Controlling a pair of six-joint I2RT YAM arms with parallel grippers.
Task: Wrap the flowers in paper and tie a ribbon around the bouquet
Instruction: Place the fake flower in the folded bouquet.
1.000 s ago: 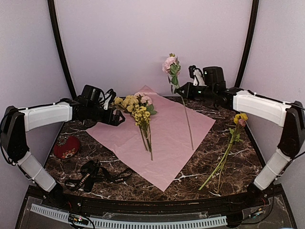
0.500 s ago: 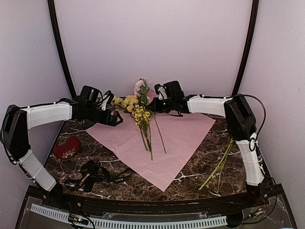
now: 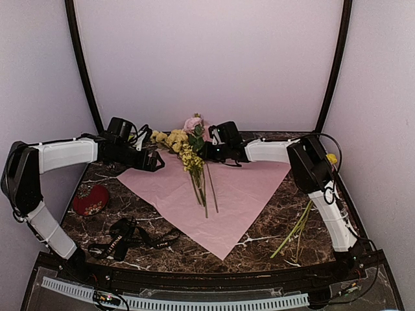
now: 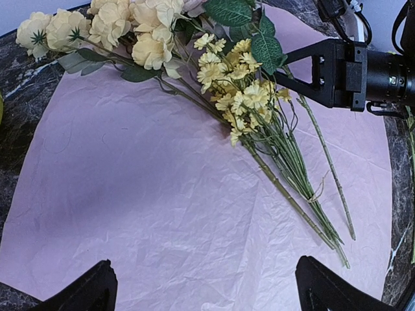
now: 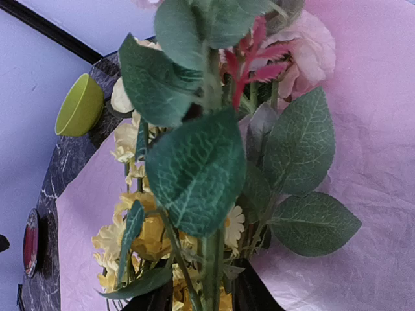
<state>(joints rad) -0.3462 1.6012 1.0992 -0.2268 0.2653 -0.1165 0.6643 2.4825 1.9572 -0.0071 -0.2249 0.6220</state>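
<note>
On paper (image 3: 240, 194): flowers (image 3: 192, 162) lie lengthwise, blooms far, stems near. Left gripper (image 4: 204, 275) wide; right gripper (image 5: 201, 293) narrow amid flowers, hold unclear.

The near end of the paper (image 3: 224, 223) is left bare, and open room is seen there between the ribbon (image 3: 130, 238) on the left of the worktop (image 3: 272, 249) and the loose stems (image 3: 297, 228) on the right. The far middle is taken up by the flowers (image 3: 190, 157), which are hemmed in by the left pincer (image 3: 159, 162) at the sheet's left corner and the right pincer (image 3: 205, 151) just beside the blooms. A red dish (image 3: 91, 199) is set near the left edge.
</note>
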